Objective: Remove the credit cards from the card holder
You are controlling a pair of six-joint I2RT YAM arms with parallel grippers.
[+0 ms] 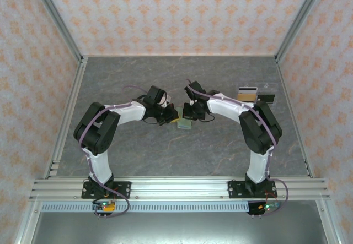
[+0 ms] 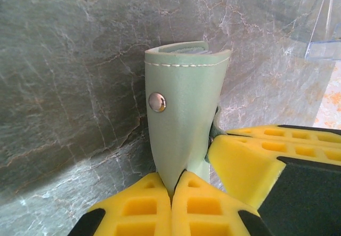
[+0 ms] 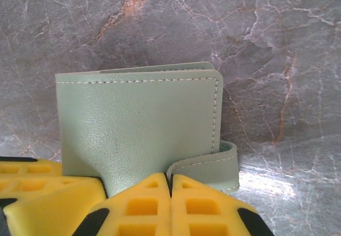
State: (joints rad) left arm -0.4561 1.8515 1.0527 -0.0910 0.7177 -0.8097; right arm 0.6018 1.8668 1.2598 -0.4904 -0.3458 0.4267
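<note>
At the near edge, the two arm bases are bolted to a metal rail [image 1: 176, 188]. From there the left arm [image 1: 99, 128] and right arm [image 1: 259, 125] bend inward and meet over the middle of the worktop [image 1: 138, 150].

The wallet [image 1: 183, 124] is between them, pale green and folded shut. The left jaws are together, clamped on one of its narrow ends. In the left wrist view the yellow pads [image 2: 144, 204] meet with the wallet [image 2: 181, 124] pinched in the seam between them. It stands away from them on edge, with a metal stud [image 2: 156, 102] on its side and layered edges showing at its far end. One of the right arm's pads [image 2: 250, 161] sits just beside it.

The right jaws are also together, clamped on a long edge. In the right wrist view the pads [image 3: 202, 204] nip the lower border of the wallet [image 3: 144, 119], next to a curled strap [image 3: 213, 167]. The stitched face is turned to the camera. Whether the wallet touches the worktop I cannot tell.

Farther off, toward the back right, a tan card and a black card lie on the worktop well apart from the wallet, the black one with a light stripe. A clear plastic piece [image 2: 322, 31] is in that direction. Patterned walls [image 1: 176, 12] close the far side.
</note>
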